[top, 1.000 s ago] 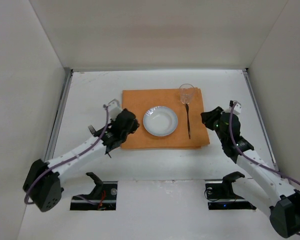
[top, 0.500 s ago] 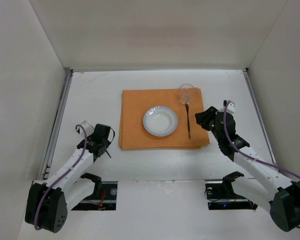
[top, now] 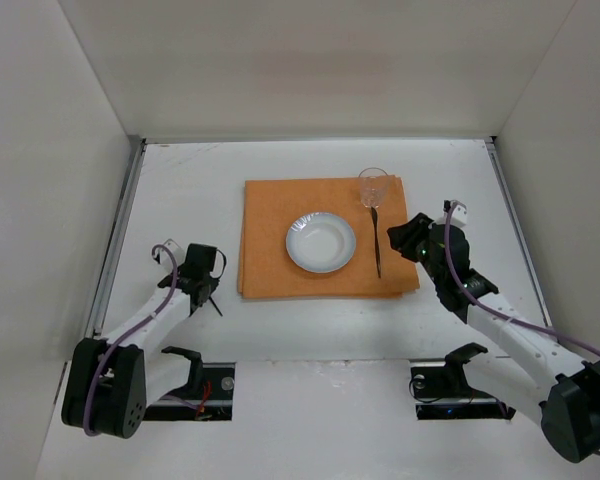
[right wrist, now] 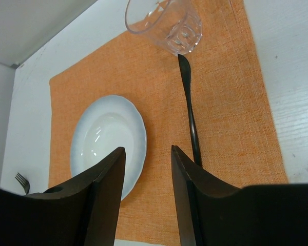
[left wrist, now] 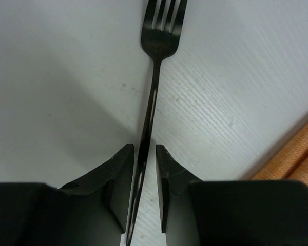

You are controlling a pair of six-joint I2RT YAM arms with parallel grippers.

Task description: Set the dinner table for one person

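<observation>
A dark fork [left wrist: 155, 77] lies on the white dinner table [top: 180, 180], left of the orange mat [top: 270, 215]. My left gripper [top: 206, 288] is down over it. In the left wrist view the gripper [left wrist: 145, 151] is shut narrowly round the fork's handle, which touches the left finger. The handle end [top: 216, 308] sticks out behind it. On the mat are a white plate [top: 321, 242], a dark utensil [top: 377, 245] and a clear glass [top: 373, 186]. My right gripper [top: 404, 238] hovers open and empty over the mat's right edge [right wrist: 148, 149].
Thin metal rails run along the table's left [top: 117, 235] and right [top: 510, 215] edges, with white walls close behind them and at the back. The arm bases and black mounts [top: 190, 365] sit at the near edge.
My left gripper drew back from the mat's left edge, leftward and nearer, and came down over the fork. My right gripper edged slightly left towards the mat.
</observation>
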